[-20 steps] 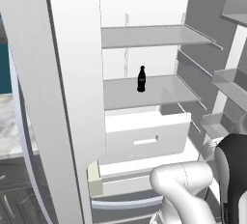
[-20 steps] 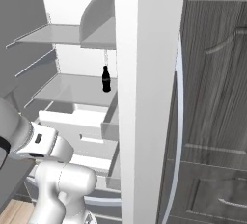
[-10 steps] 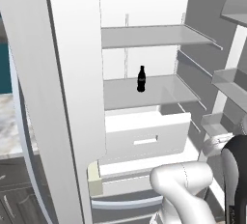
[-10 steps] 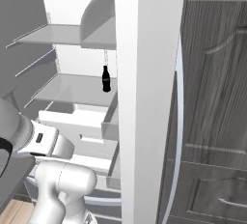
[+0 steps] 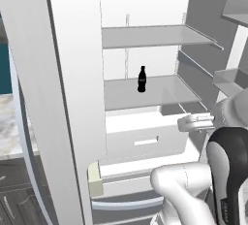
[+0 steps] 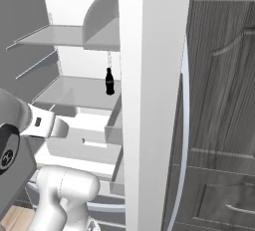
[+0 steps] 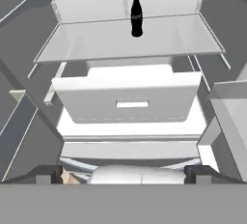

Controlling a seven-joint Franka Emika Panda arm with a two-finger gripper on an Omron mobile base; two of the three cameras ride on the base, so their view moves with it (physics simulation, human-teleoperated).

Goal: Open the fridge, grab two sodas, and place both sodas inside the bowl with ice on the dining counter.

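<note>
The fridge (image 5: 63,98) stands open, its white interior ahead of me. One soda, a dark slim bottle (image 5: 141,79), stands upright and alone on the middle glass shelf (image 7: 125,42); it also shows as the dark bottle (image 6: 109,81) from the right and the bottle (image 7: 136,15) at the top of the hand view. My gripper (image 7: 124,172) is open wide with nothing between its fingertips (image 7: 48,172). It sits low in front of the drawer, well short of the bottle and below the shelf. The bowl and the dining counter are out of view.
A white drawer (image 7: 128,100) juts out under the bottle's shelf. An upper shelf (image 5: 155,36) hangs above it. Door bins (image 5: 232,81) line the right door. The right door's edge (image 6: 154,100) stands close on the right, with dark cabinets (image 6: 224,100) beyond. A marble top (image 5: 14,122) lies at left.
My hand has risen a little and edged toward the fridge interior. The bottle has not moved, and the jaws stay wide.
</note>
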